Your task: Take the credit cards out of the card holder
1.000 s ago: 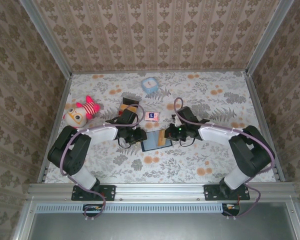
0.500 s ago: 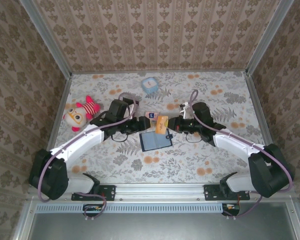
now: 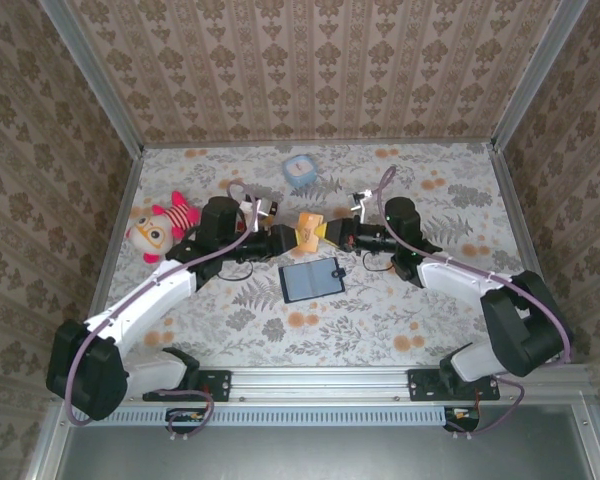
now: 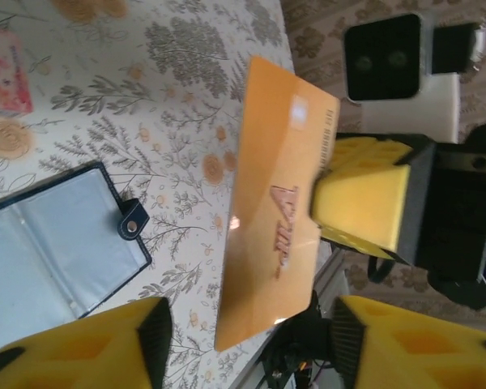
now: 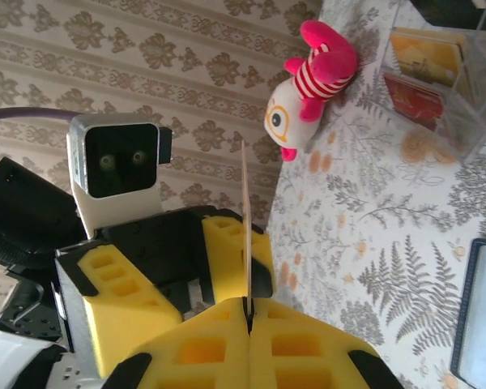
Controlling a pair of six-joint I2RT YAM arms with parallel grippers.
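Note:
The card holder [image 3: 313,280] lies open on the floral table, grey-blue inside, and its snap tab [image 4: 132,220] points right. One orange credit card [image 3: 308,232] hangs in the air above and behind it. My right gripper [image 3: 327,235] is shut on that card's right end. In the right wrist view the card [image 5: 245,219] stands edge-on, rising from the closed right gripper [image 5: 247,306]. My left gripper [image 3: 286,240] faces it, open. In the left wrist view the card's [image 4: 279,203] lower end sits between the spread yellow pads [image 4: 89,348] of the left gripper [image 4: 247,344], touching neither.
A pink-and-white plush toy [image 3: 163,225] lies at the left. A small blue box [image 3: 299,170] sits at the back. A clear box [image 5: 437,81] with red and tan items stands near the plush. A pink patterned card [image 4: 4,69] lies flat on the table.
My right gripper lifted the orange card out of the holder and carried it up and back. The left arm left the holder, opened its jaws and moved up to the card's free end.

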